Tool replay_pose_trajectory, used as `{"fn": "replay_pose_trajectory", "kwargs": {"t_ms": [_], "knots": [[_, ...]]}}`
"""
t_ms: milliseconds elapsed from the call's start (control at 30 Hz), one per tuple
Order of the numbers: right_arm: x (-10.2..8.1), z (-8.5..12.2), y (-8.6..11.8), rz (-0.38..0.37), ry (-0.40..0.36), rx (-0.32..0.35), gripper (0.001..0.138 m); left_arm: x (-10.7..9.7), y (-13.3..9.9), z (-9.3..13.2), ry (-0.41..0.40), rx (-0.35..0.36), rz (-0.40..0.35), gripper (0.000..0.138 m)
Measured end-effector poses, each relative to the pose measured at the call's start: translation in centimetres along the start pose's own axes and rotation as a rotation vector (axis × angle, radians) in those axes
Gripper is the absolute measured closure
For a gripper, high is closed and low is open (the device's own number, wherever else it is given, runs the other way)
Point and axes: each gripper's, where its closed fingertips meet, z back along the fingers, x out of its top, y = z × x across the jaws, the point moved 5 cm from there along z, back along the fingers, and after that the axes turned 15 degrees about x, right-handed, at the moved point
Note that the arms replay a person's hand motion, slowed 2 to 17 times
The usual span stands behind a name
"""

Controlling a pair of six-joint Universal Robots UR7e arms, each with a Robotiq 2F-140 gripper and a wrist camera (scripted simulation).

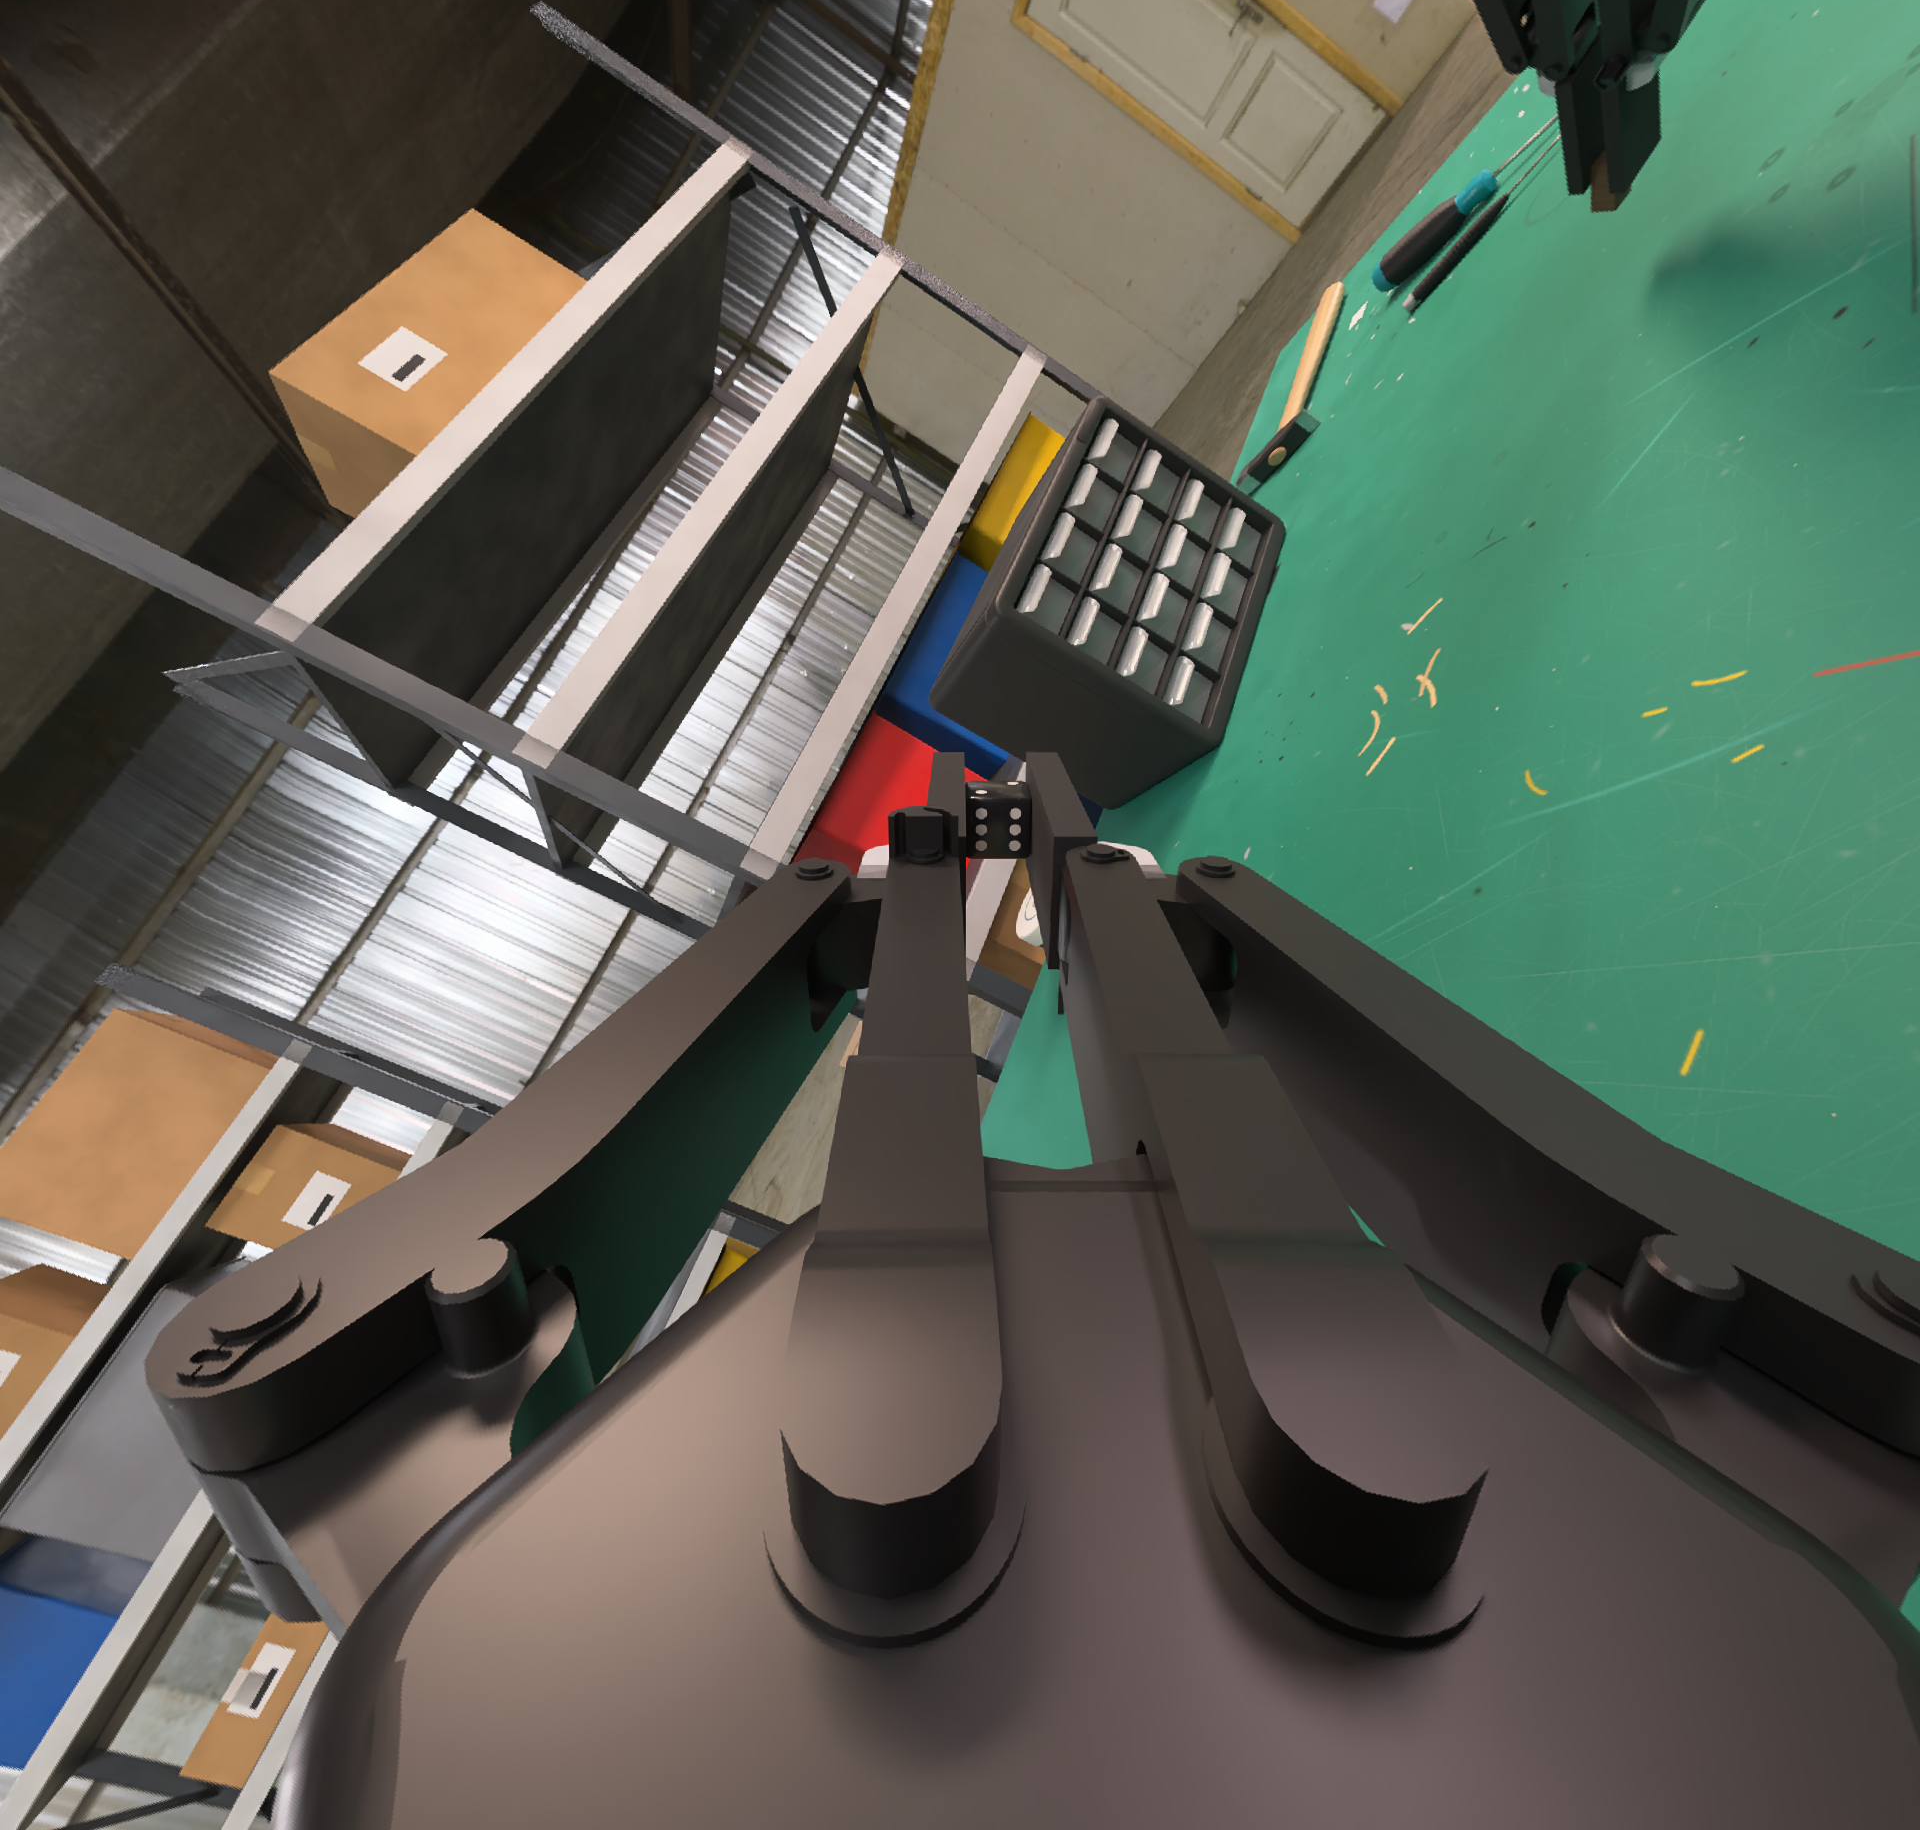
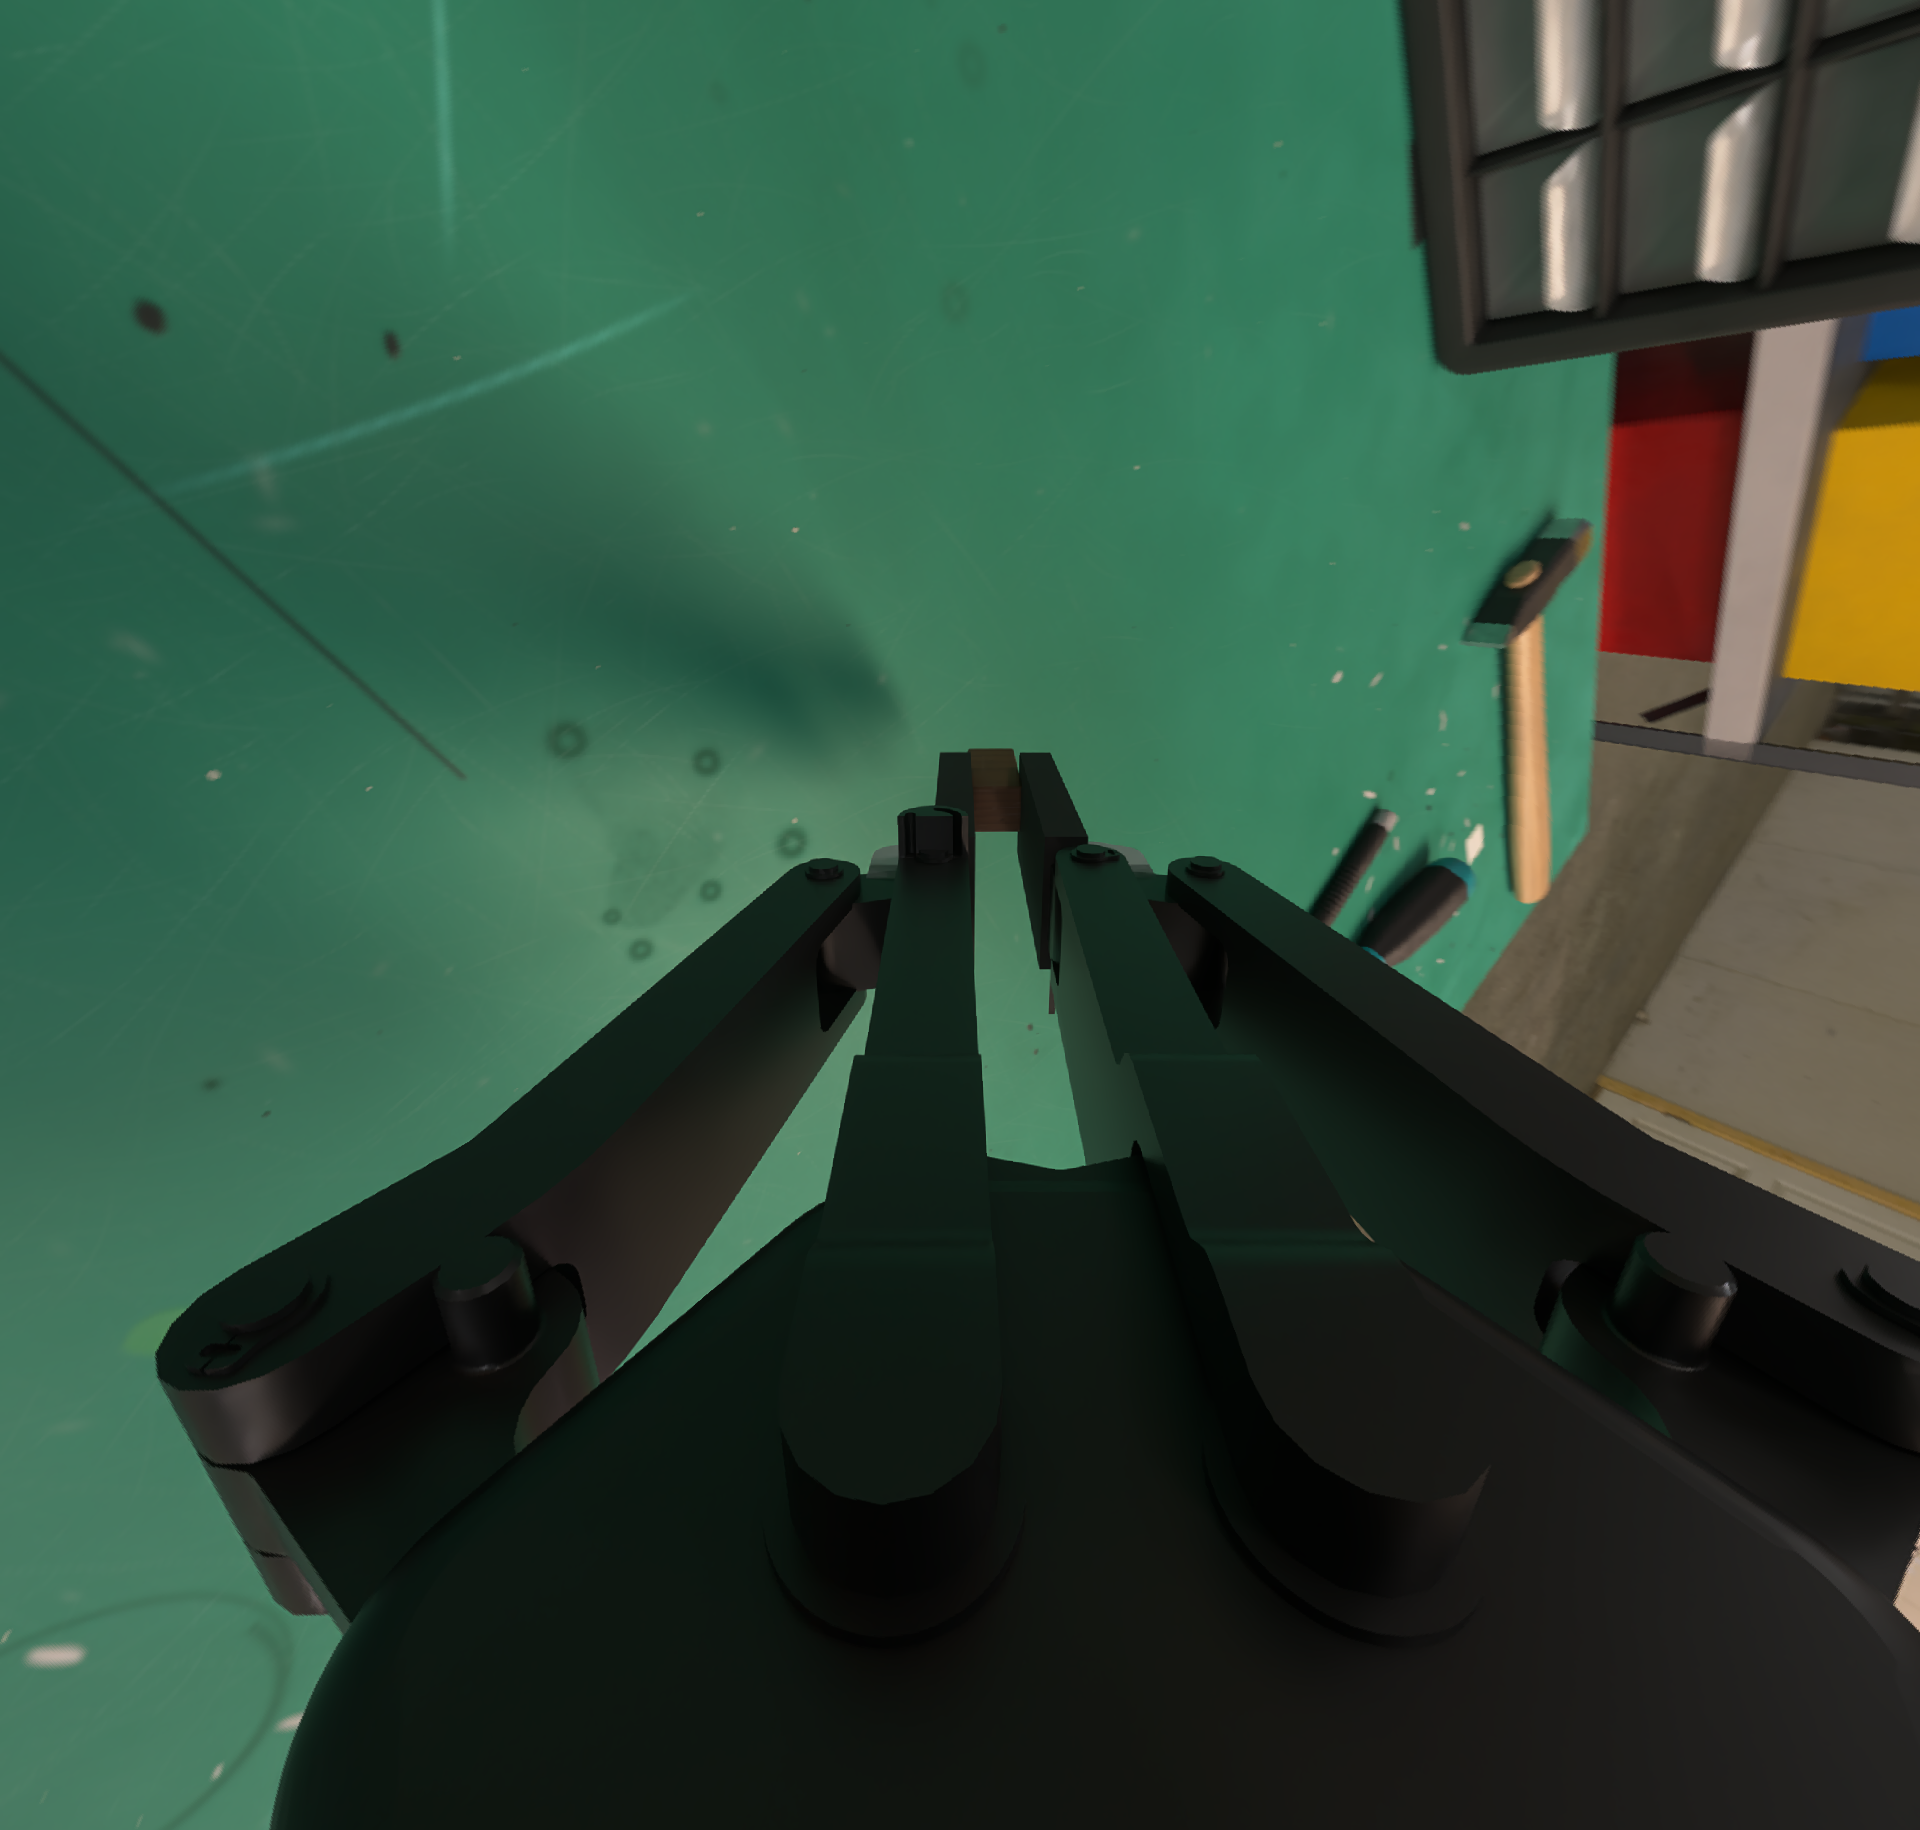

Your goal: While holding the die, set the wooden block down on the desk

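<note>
Fingers (image 2: 1049,793) hide most of wooden block (image 2: 992,793); die (image 1: 997,820) partly covered.

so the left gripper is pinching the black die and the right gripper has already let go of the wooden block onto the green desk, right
Not quite. The left gripper does pinch the black die, but the right gripper has not released the wooden block: the right wrist view shows it clamped between the fingertips, above the green desk.

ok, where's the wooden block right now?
Pinched between the right gripper's fingertips: the wooden block sits mid-frame in the right wrist view, held above bare green desk, left of the hammer.
</note>
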Motion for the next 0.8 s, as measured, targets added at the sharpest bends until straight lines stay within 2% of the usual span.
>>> {"fn": "replay_pose_trajectory", "kwargs": {"t_ms": [200, 367, 600, 800], "knots": [[-0.5, -0.5, 0.6, 0.033, 0.081, 0.123, 0.127, 0.0, -0.1, 0.0, 0.001, -0.003, -0.001, 0.123], [-0.7, -0.9, 0.9, 0.062, 0.153, 0.182, 0.127, 0.0, -0.2, 0.0, 0.001, -0.007, -0.002, 0.123], [-0.8, -1.1, 1.5, 0.095, 0.194, 0.297, 0.127, -0.1, -0.3, -0.1, 0.002, -0.01, -0.004, 0.123], [-1.0, -1.4, 1.5, 0.105, 0.245, 0.349, 0.127, -0.1, -0.3, -0.1, 0.003, -0.013, -0.004, 0.123]]}}
